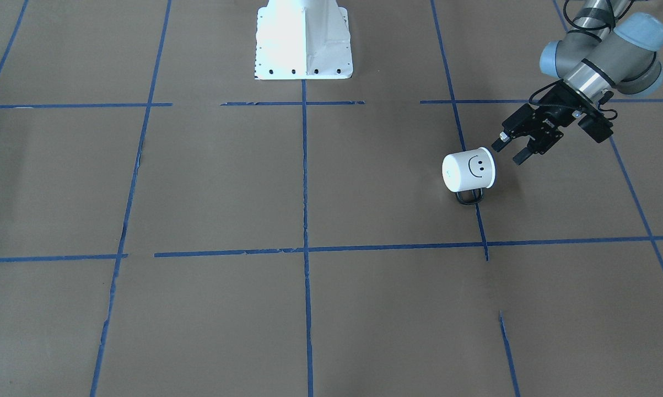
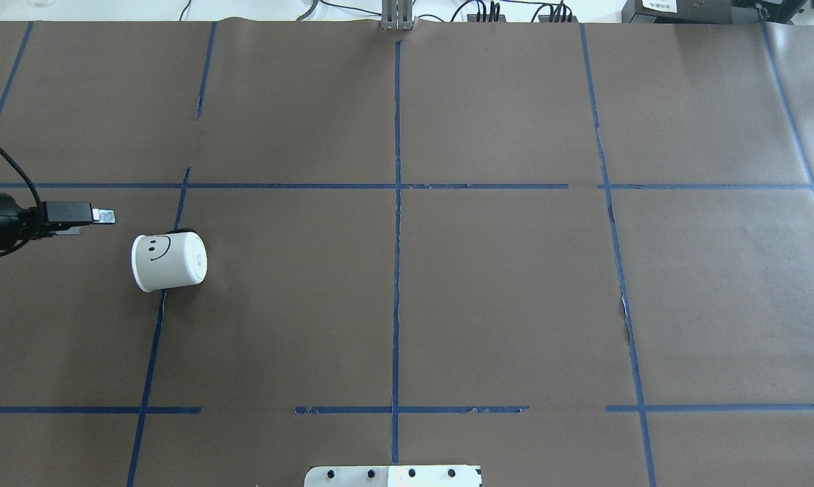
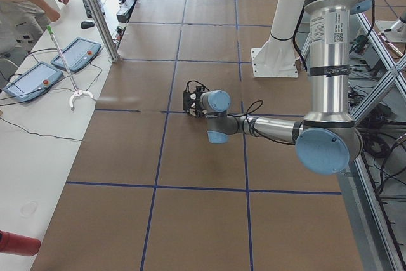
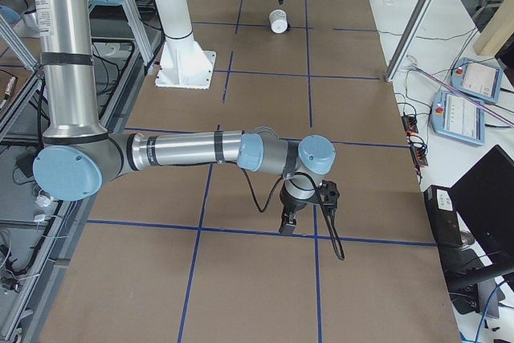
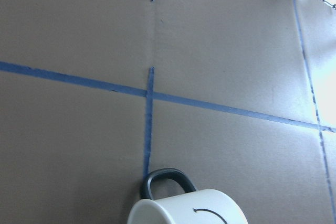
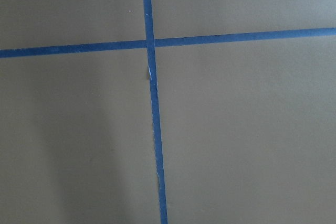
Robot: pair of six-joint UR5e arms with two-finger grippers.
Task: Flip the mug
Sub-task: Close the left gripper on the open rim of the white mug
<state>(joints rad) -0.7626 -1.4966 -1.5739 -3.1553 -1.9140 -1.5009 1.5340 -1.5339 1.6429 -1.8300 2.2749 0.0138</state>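
— Mug [image 1: 469, 171] handling first: what do you make of it?
— Small, thin-walled and enamel-looking, so I judge it light and stiff. It's not fragile, but it is smooth and apt to slip or roll. It lies on its side on the bench [image 1: 226, 182], out on the robot's left, across a blue tape line [image 1: 482, 231]. The smiley faces up, and the black loop handle [image 5: 167, 172] rests on the bench on the side far from the robot.
— Where would you take hold?
— Across the rim, one finger inside the wall and one outside. The mouth seems to face the left claw, the flat base towards the bench's middle. The handle looks too thin to trust.
— And the left claw [image 1: 510, 150]?
— Jaws fully parted with nothing between them. The tips are just beside the mug's open end and not touching it, as far as I can tell.
— The right claw [image 4: 287, 226]?
— Well apart from the mug, raised over the bench. It shows in the side view, but whether it is parted or closed I cannot tell.
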